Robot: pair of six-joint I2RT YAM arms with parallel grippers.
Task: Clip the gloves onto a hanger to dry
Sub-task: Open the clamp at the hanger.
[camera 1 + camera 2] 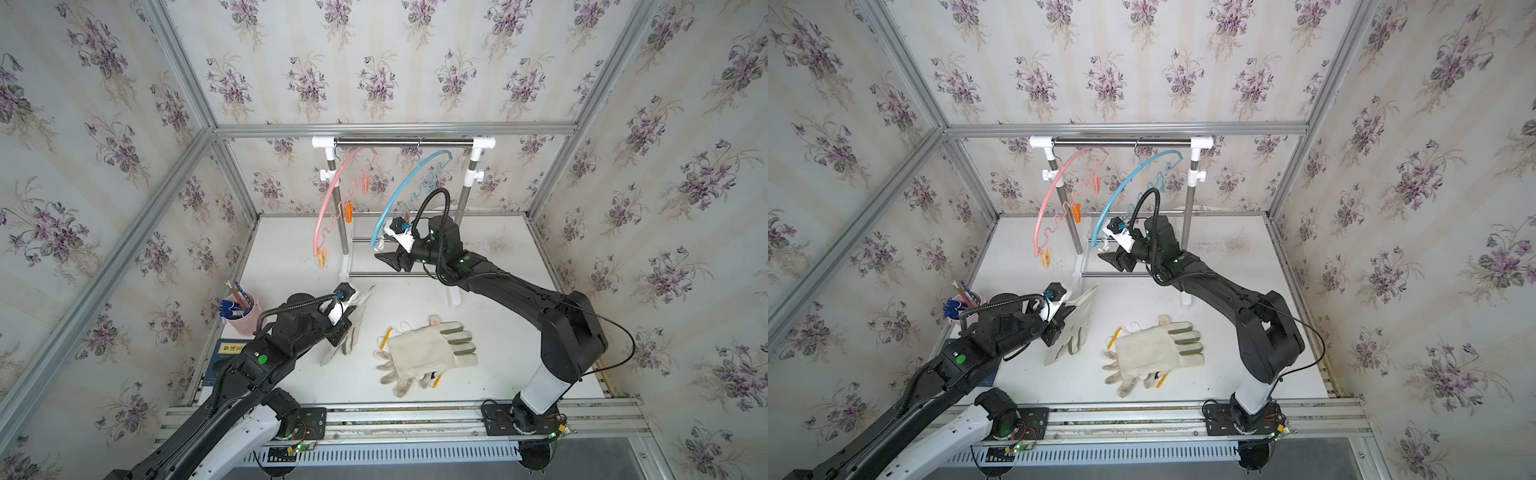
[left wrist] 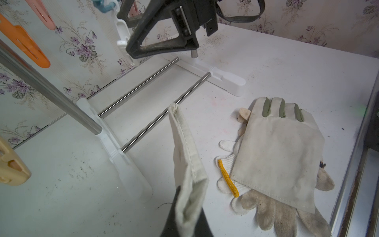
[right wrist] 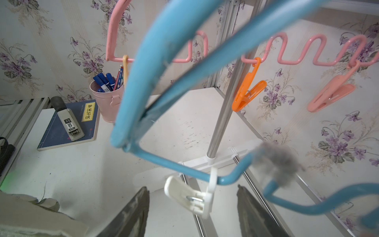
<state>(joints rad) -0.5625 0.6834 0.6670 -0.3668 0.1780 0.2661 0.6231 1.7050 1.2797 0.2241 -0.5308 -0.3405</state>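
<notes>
You are just starting: no gloves point(image 1: 424, 353) are hanging yet.
Left gripper point(image 2: 188, 213) is pinching a glove point(image 2: 184, 143); right gripper point(image 3: 192, 187) is hovering spread by a clip point(image 3: 188, 197).

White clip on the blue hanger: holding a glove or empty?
Empty: the white clip hangs bare on the blue hanger, facing the open right tool.

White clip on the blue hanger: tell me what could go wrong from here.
The white clip dangles on the free-hanging blue hanger; the open right gripper may push it away rather than squeeze it.
The canvas glove in the shut left gripper is limp; its cuff could fold and miss the clip.
</notes>
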